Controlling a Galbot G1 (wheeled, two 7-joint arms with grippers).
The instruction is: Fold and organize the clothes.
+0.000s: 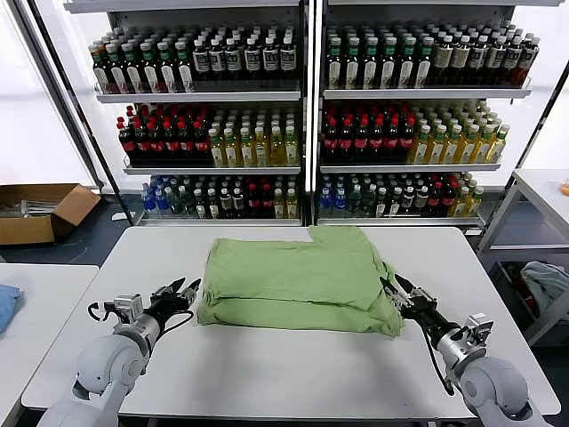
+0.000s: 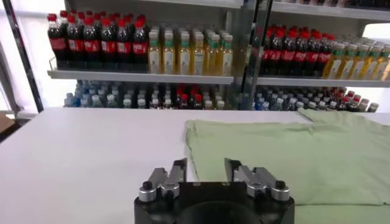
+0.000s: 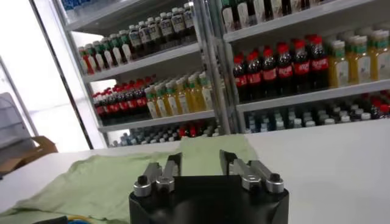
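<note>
Head view, nearest first: the left gripper [image 1: 185, 291] is moving well above the white surface [image 1: 284, 374] just beside the shirt's near-left corner, its fingers parted with nothing between them. The right gripper [image 1: 397, 290] sits at the near-right corner, likewise spread and empty, its tips well above the cloth edge. Between them lies the light green shirt [image 1: 298, 277], already doubled into a rough rectangle at the middle of the surface, plain side up. Its long axis runs left to right across the robot's front, and a loose flap juts toward the far right, nearer the bottle shelves [image 1: 302, 116].

Risks, as I judge them: a gripper closing on only the top layer would peel the fold open, and uneven lifting by the two arms would skew the bundle or drag it across the surface. The layered near edge looks thick and soft, so a shallow pinch may slip.
</note>
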